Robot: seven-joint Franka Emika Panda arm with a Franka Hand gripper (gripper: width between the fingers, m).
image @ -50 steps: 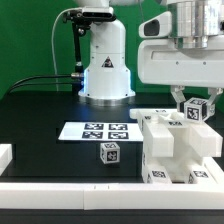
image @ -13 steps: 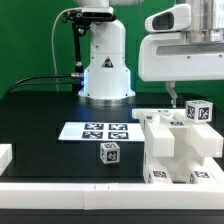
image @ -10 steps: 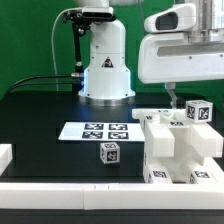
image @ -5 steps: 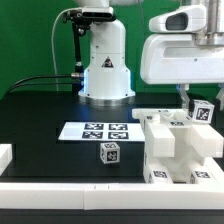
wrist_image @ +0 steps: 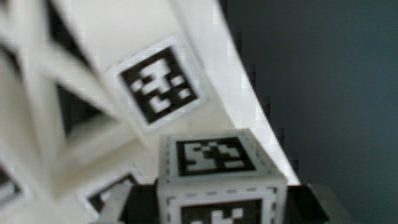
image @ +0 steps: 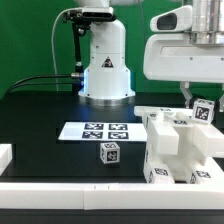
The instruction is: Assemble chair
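Observation:
The chair (image: 178, 150) is a chunky white block of bars and slabs with small tags, standing at the exterior view's right front. A tagged cube sits at its far right corner. My gripper (image: 198, 101) hangs from above, right at that cube. In the wrist view the tagged cube (wrist_image: 217, 156) sits between my two dark fingers (wrist_image: 139, 200), which press on both of its sides; my gripper (wrist_image: 221, 206) is shut on it. A larger tagged white face of the chair (wrist_image: 160, 85) lies beyond it.
The marker board (image: 96, 130) lies flat mid-table. A lone small tagged cube (image: 108, 152) stands just in front of it. A white rail (image: 70, 190) runs along the front edge, and a white block (image: 5, 156) sits at the exterior view's left. The robot base (image: 104, 70) stands behind.
My gripper shifted toward the exterior view's right and is shut on the tagged cube, as before. The chair block nudged slightly to the right.

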